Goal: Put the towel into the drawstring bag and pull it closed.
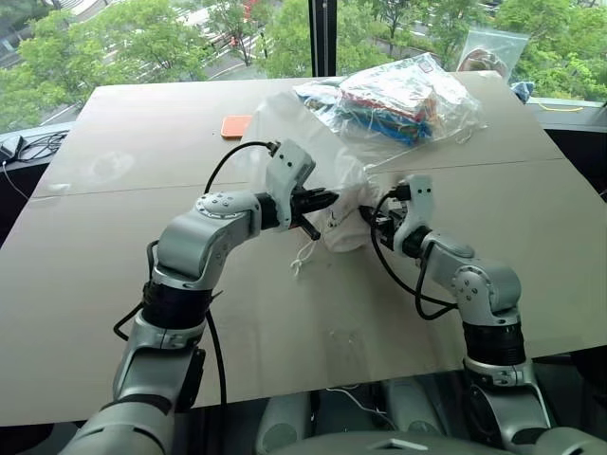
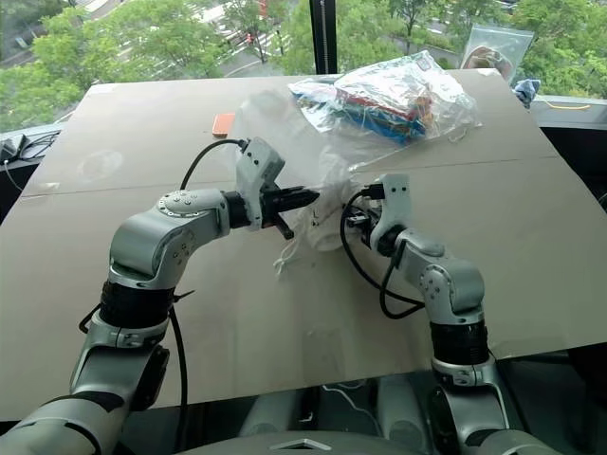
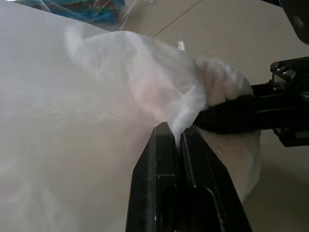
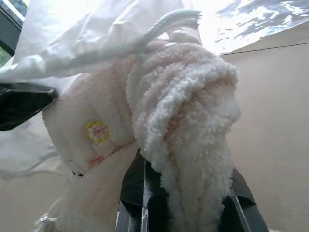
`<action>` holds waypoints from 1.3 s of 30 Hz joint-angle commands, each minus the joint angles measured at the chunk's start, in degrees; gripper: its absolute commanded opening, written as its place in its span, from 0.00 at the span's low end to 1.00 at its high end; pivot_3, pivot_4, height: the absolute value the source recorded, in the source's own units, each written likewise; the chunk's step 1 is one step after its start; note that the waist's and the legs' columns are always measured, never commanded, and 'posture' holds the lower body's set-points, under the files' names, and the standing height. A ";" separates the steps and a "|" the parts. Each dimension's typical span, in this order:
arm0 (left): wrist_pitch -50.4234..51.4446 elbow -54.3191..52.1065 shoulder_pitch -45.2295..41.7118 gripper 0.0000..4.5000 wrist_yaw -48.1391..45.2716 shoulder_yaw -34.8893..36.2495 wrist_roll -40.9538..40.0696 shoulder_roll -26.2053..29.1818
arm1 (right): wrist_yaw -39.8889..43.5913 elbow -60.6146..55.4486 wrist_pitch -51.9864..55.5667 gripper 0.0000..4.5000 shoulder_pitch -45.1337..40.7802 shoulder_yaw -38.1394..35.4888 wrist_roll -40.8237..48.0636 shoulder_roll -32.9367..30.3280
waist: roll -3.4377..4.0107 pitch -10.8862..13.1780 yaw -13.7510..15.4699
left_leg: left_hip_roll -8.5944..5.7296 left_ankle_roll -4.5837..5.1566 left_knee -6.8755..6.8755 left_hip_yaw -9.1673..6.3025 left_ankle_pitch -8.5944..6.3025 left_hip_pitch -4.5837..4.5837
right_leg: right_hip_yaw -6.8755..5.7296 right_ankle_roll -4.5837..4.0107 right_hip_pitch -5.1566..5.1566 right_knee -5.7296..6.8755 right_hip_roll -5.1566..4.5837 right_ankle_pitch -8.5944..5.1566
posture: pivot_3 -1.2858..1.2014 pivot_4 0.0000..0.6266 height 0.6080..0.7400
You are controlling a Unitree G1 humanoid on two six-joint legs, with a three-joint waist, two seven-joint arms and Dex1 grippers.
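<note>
Over the middle of a tan counter (image 1: 114, 284), the left tool (image 1: 324, 201) is clenched on a gathered edge of the drawstring bag (image 1: 294, 123), its two black fingers (image 3: 159, 159) pressed together with thin white fabric pinched between them, as the left wrist view shows. The translucent bag billows up and away from that pinch toward twelve o'clock, and a thin white cord (image 1: 302, 258) dangles from it toward six o'clock, down to the counter. Directly at three o'clock of the left tool, the right tool (image 1: 372, 220) grips the towel (image 4: 159, 121), a fluffy white terry bundle with a small yellow emblem, bunched over the tool's fingers in the right wrist view. The towel sits at the bag's mouth, touching the fabric, with bag material draped above it; whether any part lies inside the bag cannot be told. At twelve to one o'clock of the bag, near the counter's far edge, lies a clear plastic bag of colourful items (image 1: 394, 100). A small orange object (image 1: 235, 126) rests at ten o'clock of the two tools, just beside the translucent fabric. Green trees (image 1: 142, 38) show through the window beyond.
</note>
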 commanded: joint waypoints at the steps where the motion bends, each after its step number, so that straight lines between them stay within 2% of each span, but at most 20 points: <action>1: 2.63 -2.54 -1.34 0.00 -1.63 2.17 -2.90 1.73 | -0.10 -1.80 1.74 0.01 -1.33 -2.26 1.48 -0.78 | 0.01 0.01 -0.09 | 0.00 0.00 0.00 0.00 0.00 0.00 | 0.00 0.00 0.00 0.00 0.02 0.00 | 0.52 0.24 1.00; 5: 7.14 -3.77 -2.82 0.00 -5.69 3.02 -7.12 5.66 | 0.11 -3.41 8.33 0.01 -2.61 -5.99 6.52 -1.61 | 0.02 0.02 -0.28 | 0.01 0.00 -0.01 0.01 0.00 0.01 | 0.00 0.00 -0.01 0.01 0.04 0.00 | 0.52 0.24 1.00; 9: 7.36 -5.15 -2.62 0.00 -9.06 0.83 -8.59 9.35 | -1.40 -3.05 14.09 0.01 -5.21 -12.13 15.27 2.75 | 0.05 0.03 -0.27 | 0.03 0.00 -0.03 0.00 0.00 0.03 | 0.00 0.00 -0.01 0.02 0.06 0.00 | 0.52 0.24 1.00; 11: 6.76 -5.66 -2.19 0.00 -9.81 0.25 -8.51 10.44 | -0.94 -3.61 15.83 0.01 -5.60 -12.73 18.15 3.96 | 0.06 0.04 -0.25 | 0.04 0.01 -0.03 0.00 0.00 0.04 | 0.00 -0.01 -0.01 0.02 0.06 -0.01 | 0.52 0.24 1.00; 12: 6.34 -5.75 -2.14 0.00 -9.92 0.20 -8.43 10.70 | -0.21 -4.37 16.03 0.01 -5.31 -11.48 18.11 3.58 | 0.06 0.04 -0.26 | 0.04 0.01 -0.04 0.00 0.00 0.03 | 0.00 -0.01 -0.01 0.02 0.06 -0.01 | 0.52 0.24 1.00; 14: 6.46 -4.26 -3.68 0.00 -8.84 0.73 -8.33 9.74 | 3.31 -6.88 13.79 0.01 -3.64 -3.12 13.78 -0.71 | 0.11 0.07 -0.25 | 0.03 0.01 -0.04 0.02 0.00 0.03 | 0.01 0.00 -0.01 0.01 0.06 -0.01 | 0.52 0.24 1.00; 17: 8.34 -1.32 -6.27 0.00 -7.00 2.88 -10.17 6.31 | 5.93 -7.20 9.63 0.01 -3.07 4.55 9.83 -3.09 | 0.10 0.07 -0.09 | -0.01 0.01 -0.02 0.01 0.00 0.01 | 0.00 0.02 0.00 -0.04 0.02 -0.02 | 0.52 0.24 1.00; 21: 10.17 -1.81 -7.04 0.00 -5.53 2.96 -10.86 4.35 | 8.45 -4.20 3.39 0.01 -4.48 10.79 4.30 -4.42 | 0.08 0.08 -0.64 | -0.04 0.01 -0.01 0.04 0.00 0.03 | 0.03 0.02 -0.01 -0.01 0.08 -0.01 | 0.52 0.24 1.00; 25: 13.30 -3.23 -6.40 0.00 -4.42 3.60 -12.63 3.76 | 10.32 -1.16 -0.90 0.01 -4.88 12.74 1.33 -4.32 | 0.08 0.09 -0.86 | -0.02 0.00 -0.02 0.02 0.00 0.03 | 0.02 0.01 -0.02 0.00 0.10 -0.01 | 0.52 0.24 1.00; 28: 15.27 -4.52 -4.70 0.00 -4.68 3.55 -13.70 5.26 | 8.17 2.73 -2.63 0.01 -5.40 8.59 2.01 -0.67 | 0.08 0.09 -1.17 | 0.01 0.00 -0.02 0.04 0.00 0.02 | 0.05 0.02 -0.02 -0.01 0.08 -0.01 | 0.52 0.24 1.00; 32: 16.03 -6.46 0.02 0.00 -5.45 4.19 -14.22 9.23 | 6.45 6.61 -3.48 0.01 -5.51 -1.34 6.98 3.03 | 0.10 0.10 -1.43 | 0.06 0.00 -0.03 0.03 0.00 0.03 | 0.06 0.01 -0.05 0.03 0.09 -0.01 | 0.52 0.24 1.00; 35: 15.46 -5.48 1.16 0.00 -4.83 5.31 -14.26 10.54 | 7.58 5.13 -1.88 0.01 -4.49 -4.35 9.54 2.21 | 0.11 0.12 -1.13 | 0.07 0.00 -0.03 0.01 0.00 -0.01 | 0.03 0.01 -0.06 0.01 0.06 -0.01 | 0.52 0.24 1.00; 39: 13.34 -3.73 -0.03 0.00 -3.58 6.51 -13.71 9.28 | 9.20 2.34 -0.02 0.01 -3.21 -3.82 10.80 -0.17 | 0.12 0.12 -1.02 | 0.03 0.00 -0.03 0.02 0.00 0.00 | 0.03 0.01 -0.05 0.00 0.02 -0.01 | 0.52 0.24 1.00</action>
